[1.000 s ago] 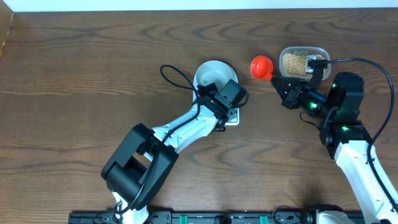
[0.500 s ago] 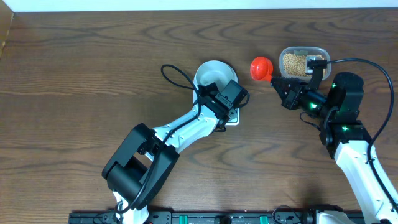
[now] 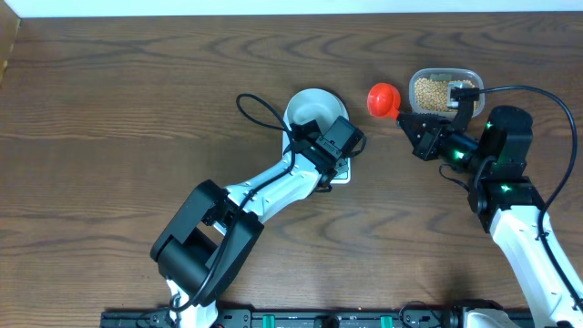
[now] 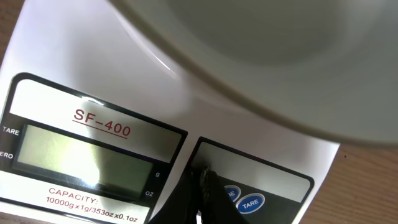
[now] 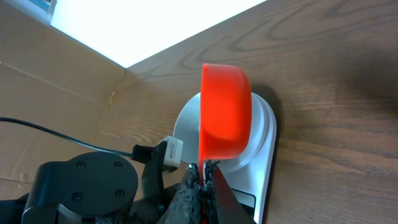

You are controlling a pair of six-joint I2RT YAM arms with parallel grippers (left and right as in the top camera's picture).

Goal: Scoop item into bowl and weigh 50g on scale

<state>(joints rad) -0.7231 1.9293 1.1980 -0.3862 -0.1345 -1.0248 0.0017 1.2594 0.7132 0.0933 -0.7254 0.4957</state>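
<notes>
The white bowl (image 3: pixel 312 106) stands on the white scale (image 3: pixel 342 176) at mid-table; no beans show in it. My left gripper (image 4: pixel 202 174) is shut and empty. Its tips are down on the scale's front panel (image 4: pixel 249 168), between the display (image 4: pixel 81 152) and the blue TARE button (image 4: pixel 250 203). From above, the left gripper (image 3: pixel 335 150) covers most of the scale. My right gripper (image 5: pixel 204 167) is shut on the handle of a red scoop (image 5: pixel 225 118), held above the table between the bowl and the beans (image 3: pixel 435 91). The scoop (image 3: pixel 383 97) looks empty.
The beans lie in a clear plastic container (image 3: pixel 469 76) at the back right, beside my right gripper (image 3: pixel 410 121). A black cable (image 3: pixel 255 109) loops left of the bowl. In the right wrist view a cardboard wall (image 5: pixel 56 81) stands beyond the table.
</notes>
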